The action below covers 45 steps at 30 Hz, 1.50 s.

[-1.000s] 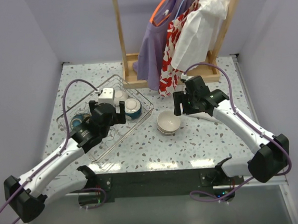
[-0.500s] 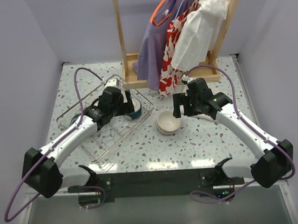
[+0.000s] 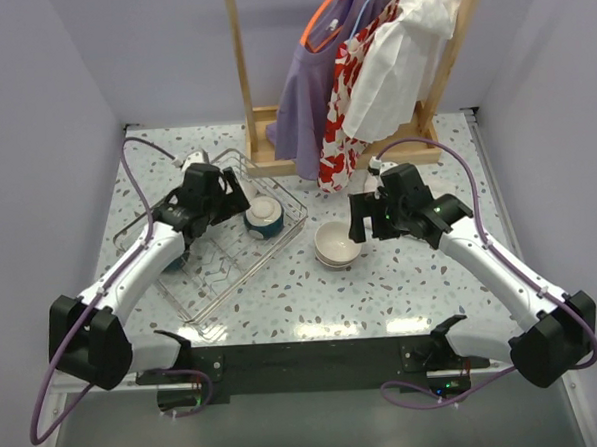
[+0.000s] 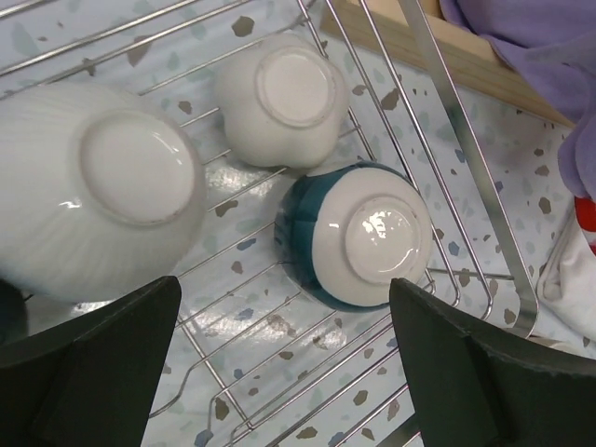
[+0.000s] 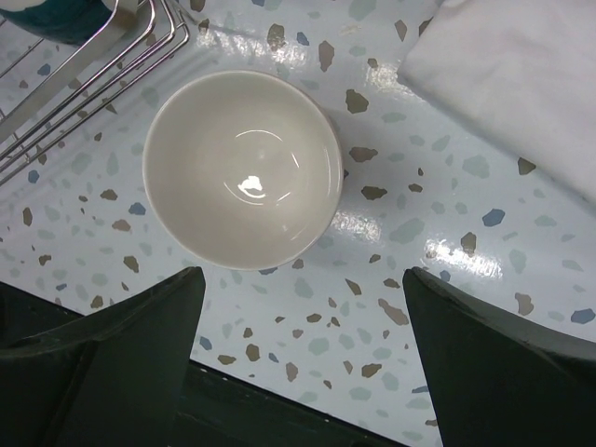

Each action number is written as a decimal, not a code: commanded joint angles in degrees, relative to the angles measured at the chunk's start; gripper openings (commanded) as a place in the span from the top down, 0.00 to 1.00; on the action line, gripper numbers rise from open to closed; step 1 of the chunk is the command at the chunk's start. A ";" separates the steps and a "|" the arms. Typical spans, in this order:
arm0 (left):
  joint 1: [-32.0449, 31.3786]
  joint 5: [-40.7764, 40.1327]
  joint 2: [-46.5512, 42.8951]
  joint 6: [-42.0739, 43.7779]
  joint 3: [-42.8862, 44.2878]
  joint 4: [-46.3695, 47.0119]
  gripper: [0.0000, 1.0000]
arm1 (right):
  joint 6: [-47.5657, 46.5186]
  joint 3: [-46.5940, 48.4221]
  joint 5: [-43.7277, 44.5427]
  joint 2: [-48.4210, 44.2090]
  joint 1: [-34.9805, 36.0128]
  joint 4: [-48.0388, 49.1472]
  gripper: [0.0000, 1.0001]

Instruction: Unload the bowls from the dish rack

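Observation:
The silver wire dish rack [image 3: 221, 270] lies on the left of the table. At least four bowls rest in it: a large white ribbed bowl [image 4: 102, 186], a small white bowl [image 4: 279, 98] and a white bowl with a teal band [image 4: 358, 237] [image 3: 264, 216], all upside down, and another teal one at the left. My left gripper [image 4: 284, 317] [image 3: 227, 192] hangs open above them with nothing between its fingers. A beige bowl [image 5: 242, 168] [image 3: 338, 244] stands upright on the table just right of the rack. My right gripper [image 5: 303, 307] [image 3: 363, 218] is open just beside it and above it, empty.
A wooden clothes stand [image 3: 275, 150] with hanging garments [image 3: 351, 81] stands at the back, close behind the rack's far corner. A white cloth [image 5: 521, 74] lies on the table near the right gripper. Walls close in the table on the left, the right and the back.
My left arm has swung from the rack's middle toward its far side, over the bowls. The right gripper has stayed by the beige bowl, shifting slightly.

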 commanded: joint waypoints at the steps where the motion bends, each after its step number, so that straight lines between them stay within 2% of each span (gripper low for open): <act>1: 0.27 -11.32 -5.80 -1.16 3.19 -7.01 0.00 | 0.27 -0.39 -1.80 -0.60 -0.10 2.12 0.07; 5: 0.36 -17.32 -11.86 -6.35 -0.40 -9.48 0.00 | 0.27 -0.04 -2.15 -0.07 -0.10 2.73 0.07; 9: 1.32 -20.05 -13.72 -9.26 -3.74 -8.70 0.00 | 0.10 0.31 -2.67 0.72 -0.10 2.82 0.07; 15: 4.93 -12.77 -9.95 -8.82 -3.40 -6.41 0.00 | -0.69 0.48 -2.68 0.20 -0.10 1.77 0.07; 21: 4.93 -13.89 -9.07 2.67 -0.69 -5.97 0.00 | -0.78 -0.57 -2.06 -1.03 -0.01 1.50 0.07; 26: 4.93 -16.71 -6.96 12.96 3.98 -10.36 0.00 | -0.78 -1.10 -2.41 -0.69 -0.10 2.03 0.07; 34: 3.88 -9.77 -3.54 30.35 7.23 -8.87 0.00 | -0.52 -0.39 -3.29 0.28 -0.10 2.56 0.07; 37: -1.73 -15.19 -0.99 37.73 8.46 -9.13 0.00 | -0.69 -0.48 -3.20 0.19 -0.10 2.30 0.07; 38: -6.02 -17.74 -0.20 39.85 8.55 -9.22 0.00 | -0.69 -0.48 -3.29 0.11 -0.01 2.21 0.07; 39: -7.89 -21.59 0.68 42.48 8.90 -9.22 0.00 | -0.69 -0.57 -3.29 0.02 -0.10 2.21 0.07; 41: -11.14 -24.26 3.58 46.37 9.69 -10.27 0.00 | -0.78 -0.57 -3.55 0.02 -0.10 2.21 0.07; 45: -13.09 -29.00 8.15 51.11 11.98 -12.12 0.00 | -0.96 -0.31 -3.73 -0.07 -0.10 1.94 0.07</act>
